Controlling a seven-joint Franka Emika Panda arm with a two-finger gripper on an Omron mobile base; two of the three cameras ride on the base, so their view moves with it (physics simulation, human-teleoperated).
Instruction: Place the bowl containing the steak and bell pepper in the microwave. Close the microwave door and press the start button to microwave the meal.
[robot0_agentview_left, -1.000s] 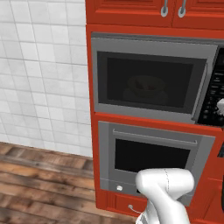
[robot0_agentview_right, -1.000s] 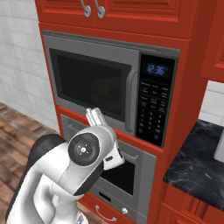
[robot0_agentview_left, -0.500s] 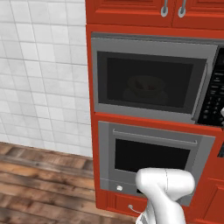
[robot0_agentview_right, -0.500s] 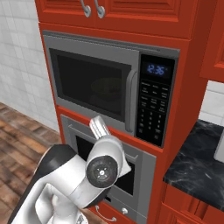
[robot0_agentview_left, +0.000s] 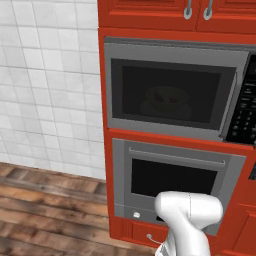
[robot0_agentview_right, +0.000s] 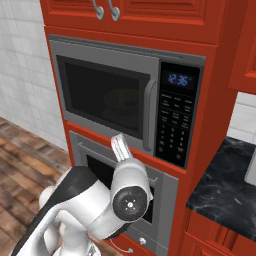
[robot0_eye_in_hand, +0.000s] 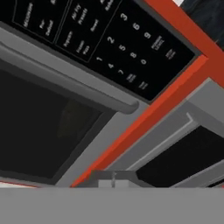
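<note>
The microwave (robot0_agentview_left: 170, 52) is built into the red cabinet, and its door (robot0_agentview_right: 105, 65) is closed, with the curved bar handle (robot0_agentview_right: 148, 116) beside the black keypad (robot0_agentview_right: 175, 125). Through the dark glass the bowl (robot0_agentview_left: 167, 102) shows dimly inside. Faint red food lies in it, too dim to tell steak from bell pepper. My gripper (robot0_agentview_right: 119, 144) points up at the door's lower edge, left of the keypad, and its fingers look shut and empty. In the hand view the keypad (robot0_eye_in_hand: 109, 48), handle (robot0_eye_in_hand: 87, 89) and door window (robot0_eye_in_hand: 39, 127) are close ahead.
A grey oven (robot0_agentview_left: 175, 175) with a long bar handle sits directly under the microwave. Red cabinets (robot0_agentview_right: 150, 15) are above. A dark stone counter (robot0_agentview_right: 225, 185) lies to the right, a white tiled wall (robot0_agentview_left: 50, 85) and wooden floor (robot0_agentview_left: 45, 210) to the left.
My hand has shifted right and slightly down along the microwave's lower edge toward the keypad, and the wrist has swung right with it. The microwave door stays closed.
</note>
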